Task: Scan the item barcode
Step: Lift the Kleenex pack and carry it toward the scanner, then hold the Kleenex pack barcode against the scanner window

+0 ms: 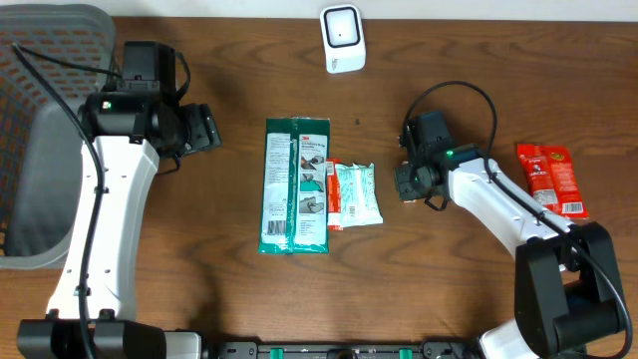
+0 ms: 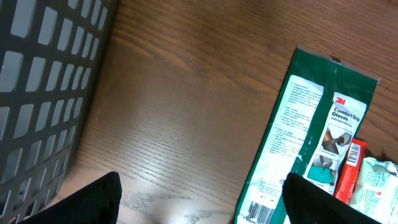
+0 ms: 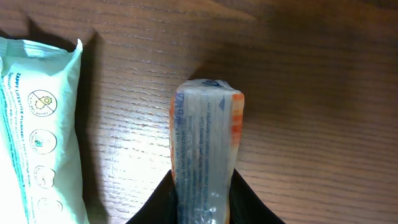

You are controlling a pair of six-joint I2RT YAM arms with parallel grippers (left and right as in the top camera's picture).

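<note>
Evidently the right gripper point(image 3: 202, 205) pinches a small packet point(image 3: 205, 137) on edge, likely to lift its barcode toward the scanner point(image 1: 342, 38); the left gripper point(image 2: 205, 205) hovers, fingers spread, empty.

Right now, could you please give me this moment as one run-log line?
left gripper: open, empty | right gripper: closed on small packet | scanner: far from packet, scan not yet done

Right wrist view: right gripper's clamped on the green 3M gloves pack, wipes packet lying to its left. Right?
No. The right wrist view shows the right gripper clamped on a slim clear-and-orange packet, not the green 3M gloves pack, which lies mid-table. The wipes packet does lie to its left.
</note>
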